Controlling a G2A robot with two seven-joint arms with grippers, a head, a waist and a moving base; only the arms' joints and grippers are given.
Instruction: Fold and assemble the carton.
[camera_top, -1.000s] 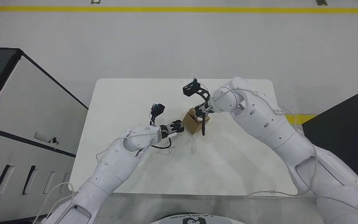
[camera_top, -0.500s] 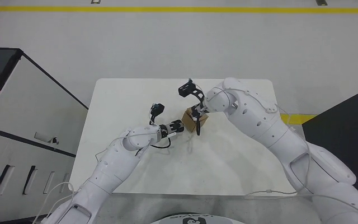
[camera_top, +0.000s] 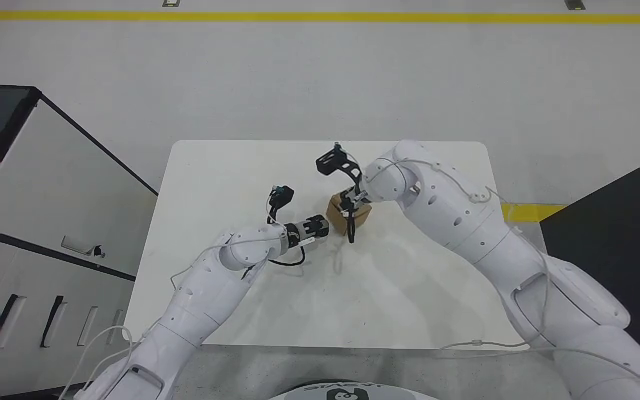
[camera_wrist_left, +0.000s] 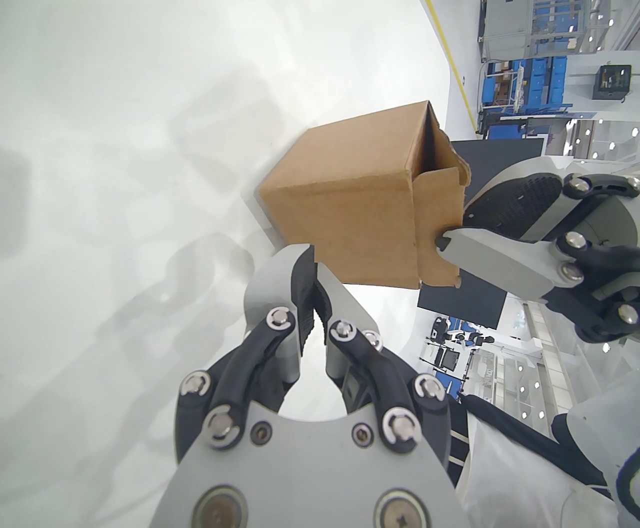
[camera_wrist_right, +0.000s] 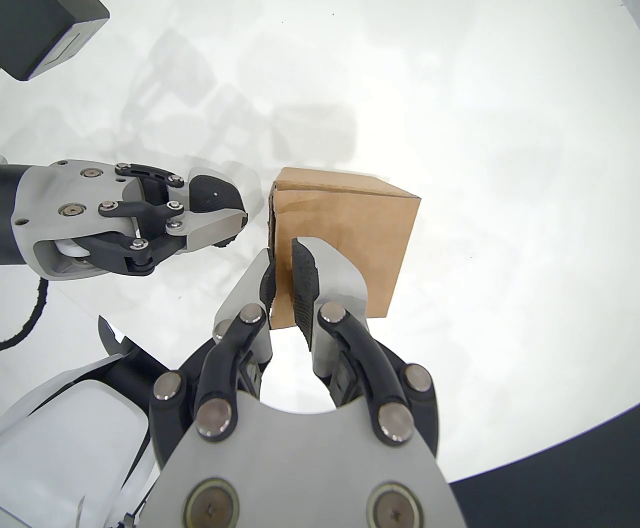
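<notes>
An industrial robotics hall, part test lab and part warehouse.

A white table (camera_top: 250, 180) stands on a bare grey floor (camera_top: 300, 80) painted with a long yellow line (camera_top: 320, 16), and a grey cabinet with black edges stands off to the left of it and a black panel to the right. Farther back, the left wrist view shows racks of blue storage bins (camera_wrist_left: 530, 70), rows of round ceiling lights (camera_wrist_left: 582, 134), and a workstation with a monitor and office chairs (camera_wrist_left: 446, 357).

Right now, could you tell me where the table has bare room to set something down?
Bare table lies along the far edge, beyond both arms, and along the near edge between them. The middle is crowded: the right gripper holds the carton, with the left gripper beside it.
</notes>
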